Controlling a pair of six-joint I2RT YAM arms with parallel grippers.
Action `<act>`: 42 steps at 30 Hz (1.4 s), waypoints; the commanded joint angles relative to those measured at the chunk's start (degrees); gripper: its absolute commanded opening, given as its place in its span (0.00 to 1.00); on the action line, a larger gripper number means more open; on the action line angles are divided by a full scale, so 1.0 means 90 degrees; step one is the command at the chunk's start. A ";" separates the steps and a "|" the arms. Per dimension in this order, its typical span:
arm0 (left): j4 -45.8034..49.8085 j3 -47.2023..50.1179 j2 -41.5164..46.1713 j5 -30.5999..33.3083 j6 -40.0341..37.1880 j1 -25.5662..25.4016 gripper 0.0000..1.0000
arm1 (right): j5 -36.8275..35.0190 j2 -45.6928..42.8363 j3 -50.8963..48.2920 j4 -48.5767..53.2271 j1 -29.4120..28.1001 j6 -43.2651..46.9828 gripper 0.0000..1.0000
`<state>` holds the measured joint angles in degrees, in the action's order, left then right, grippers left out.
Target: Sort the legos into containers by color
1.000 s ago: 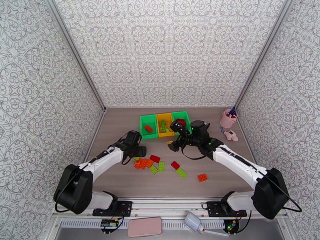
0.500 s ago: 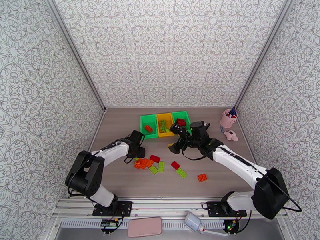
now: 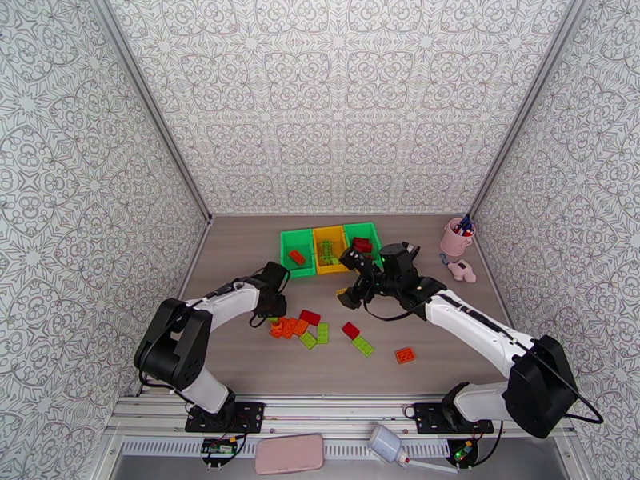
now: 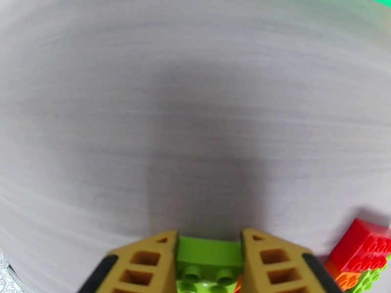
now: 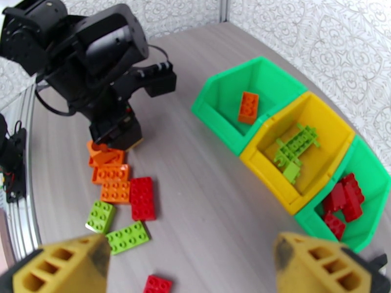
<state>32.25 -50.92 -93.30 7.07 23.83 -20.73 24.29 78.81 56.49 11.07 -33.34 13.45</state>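
left hand (image 4: 209,235): lowered to the worktop (image 3: 232,258) at the left edge of the loose pile. from overhead it sits at the end of the left arm (image 3: 274,310). the jaws are closed on a lime green brick (image 4: 209,255). the brick sits between the two tan fingers (image 4: 146,262) with its studs toward the wrist camera.

loose pile, on the worktop in front of the bins: an orange cluster (image 3: 286,326) lies just beside the left hand. a red brick (image 3: 310,317) touches the cluster's right side. two lime pieces (image 3: 322,333) lie against the near side of that group. a second red brick (image 3: 350,330) and a lime plate (image 3: 363,346) lie just beside each other, a short way to the right. a lone orange brick (image 3: 405,355) lies well apart, further right.

containers: three bins joined in a row at the back of the worktop. the left green bin (image 5: 220,96) holds one orange piece (image 5: 248,107). the yellow bin (image 5: 273,167) holds lime parts (image 5: 293,147). the right green bin (image 5: 365,164) holds red parts (image 5: 342,198).

right hand (image 3: 350,275): hangs above the worktop just in front of the yellow and right green bins. the jaws stand wide apart and nothing is between them. from its own wrist camera (image 5: 190,247), the pile and the bins show in the gap.

a pink pen cup (image 3: 456,238) stands at the far right of the worktop.
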 commanded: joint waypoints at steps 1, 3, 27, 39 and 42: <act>0.0240 -0.0046 -0.0013 0.0192 0.0134 0.0009 0.35 | -0.0033 0.0066 0.0052 0.0075 -0.0026 0.0029 0.91; 0.0297 -0.0046 0.0003 0.0203 0.0154 0.0006 0.35 | -0.0033 0.0063 0.0052 0.0078 -0.0026 0.0029 0.91; 0.0290 0.0022 0.0191 0.0169 0.0330 -0.0095 0.30 | -0.0144 -0.0120 -0.0083 -0.0085 -0.0033 -0.0082 0.91; -0.1562 -0.0503 0.0691 0.0394 0.0331 -0.0696 0.31 | -0.0622 -0.0593 -0.0836 -0.1375 0.0001 -0.0921 0.92; -0.2131 -0.0918 0.0512 0.0387 0.0279 -0.0902 0.31 | -0.0769 -0.0755 -0.0998 -0.1482 0.0010 -0.1034 0.92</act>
<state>21.93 -54.94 -88.18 9.30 26.63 -27.40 19.92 74.22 49.06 0.99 -33.34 6.83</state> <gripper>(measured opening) 0.318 0.916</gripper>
